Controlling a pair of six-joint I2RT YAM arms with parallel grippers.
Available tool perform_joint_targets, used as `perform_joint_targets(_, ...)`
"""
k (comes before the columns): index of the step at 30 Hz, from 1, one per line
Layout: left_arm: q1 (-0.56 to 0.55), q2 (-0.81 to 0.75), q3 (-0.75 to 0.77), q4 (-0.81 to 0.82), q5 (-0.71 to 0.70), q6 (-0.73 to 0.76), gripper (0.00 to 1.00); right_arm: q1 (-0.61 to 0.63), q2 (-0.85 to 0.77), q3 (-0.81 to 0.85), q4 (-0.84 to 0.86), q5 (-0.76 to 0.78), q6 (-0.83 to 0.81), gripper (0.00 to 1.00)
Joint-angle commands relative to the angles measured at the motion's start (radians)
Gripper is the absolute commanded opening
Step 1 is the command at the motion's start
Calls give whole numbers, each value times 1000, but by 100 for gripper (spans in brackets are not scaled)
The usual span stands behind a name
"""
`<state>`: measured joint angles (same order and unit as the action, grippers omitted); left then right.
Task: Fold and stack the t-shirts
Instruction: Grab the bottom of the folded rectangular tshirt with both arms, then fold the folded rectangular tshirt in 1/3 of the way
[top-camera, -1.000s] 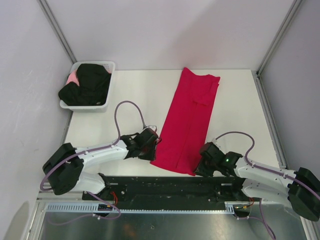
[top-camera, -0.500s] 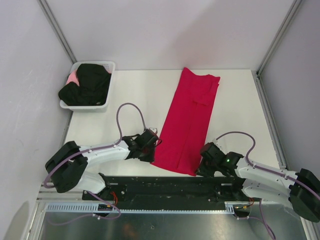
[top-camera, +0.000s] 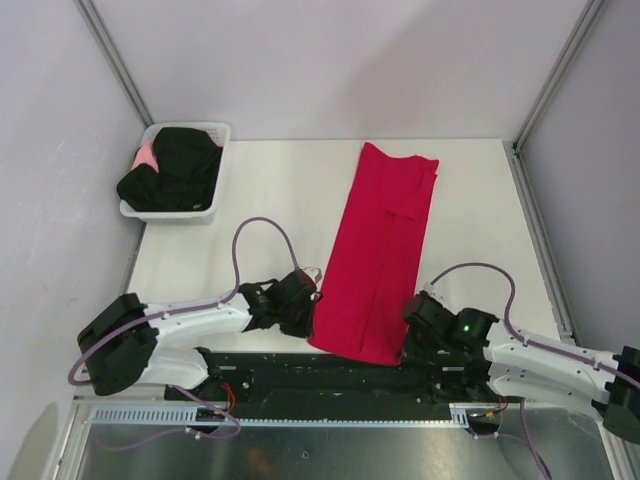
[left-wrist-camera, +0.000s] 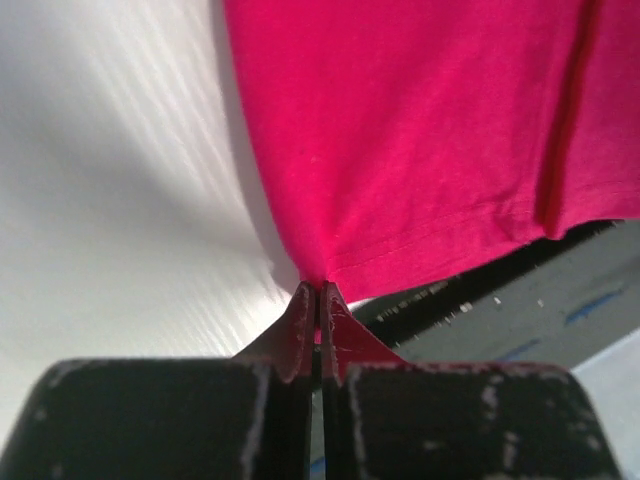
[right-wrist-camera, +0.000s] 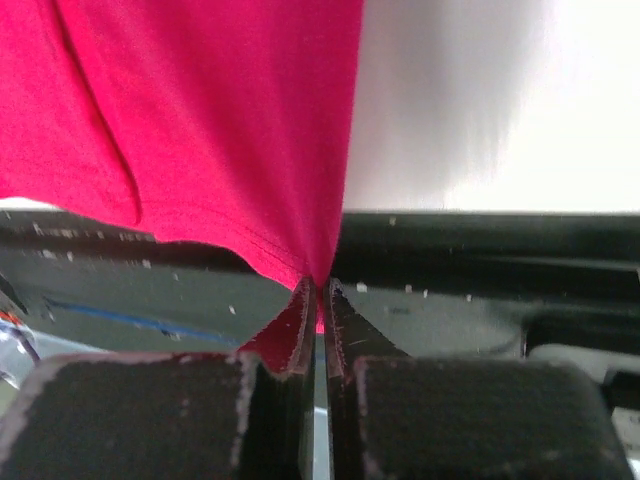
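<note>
The red t-shirt (top-camera: 380, 250) lies folded into a long narrow strip down the middle of the table, its near hem over the table's front edge. My left gripper (top-camera: 312, 322) is shut on the hem's left corner, seen in the left wrist view (left-wrist-camera: 318, 290) with the red cloth (left-wrist-camera: 420, 130) spreading away from it. My right gripper (top-camera: 407, 345) is shut on the hem's right corner, seen in the right wrist view (right-wrist-camera: 317, 285) with the red cloth (right-wrist-camera: 220, 110) above it. Black t-shirts (top-camera: 172, 168) lie heaped in the basket.
A white plastic basket (top-camera: 205, 207) stands at the table's far left corner, with a bit of pink cloth (top-camera: 147, 156) at its left rim. The black mounting rail (top-camera: 330, 375) runs along the table's front edge. Walls close in on both sides.
Both grippers have pulled the red shirt's near hem toward the front edge. The whole shirt has slid nearer and the hem now hangs over the edge.
</note>
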<state>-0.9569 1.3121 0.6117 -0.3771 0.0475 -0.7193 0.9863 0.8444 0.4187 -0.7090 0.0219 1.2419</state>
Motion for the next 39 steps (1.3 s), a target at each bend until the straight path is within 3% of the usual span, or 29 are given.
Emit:
perform_joint_targets(1,-57,-103,-10,-6,46,-63,0,100,-65,81,-150,30,85,0)
perform_joint_targets(5,-53,-135,52,-34,5,-45,0,85,-64,208,-261,158,28,0)
perform_joint_targets(8,-7,-79,149,-38,-8,-10,0,-27,0,297,-266,194,-101,0)
perform_joint_targets(15,86,211,491,-21,-85,52,0,-328,183,389,-54,230,-349,0)
perform_joint_targets(23,184,491,790,-16,-123,67,0,-527,416,484,172,249,-490,0)
perform_joint_targets(30,232,701,1008,-13,-142,153,0,-634,593,546,319,213,-543,0)
perform_joint_targets(39,283,792,1090,-13,-137,167,0,-701,747,654,363,179,-566,0)
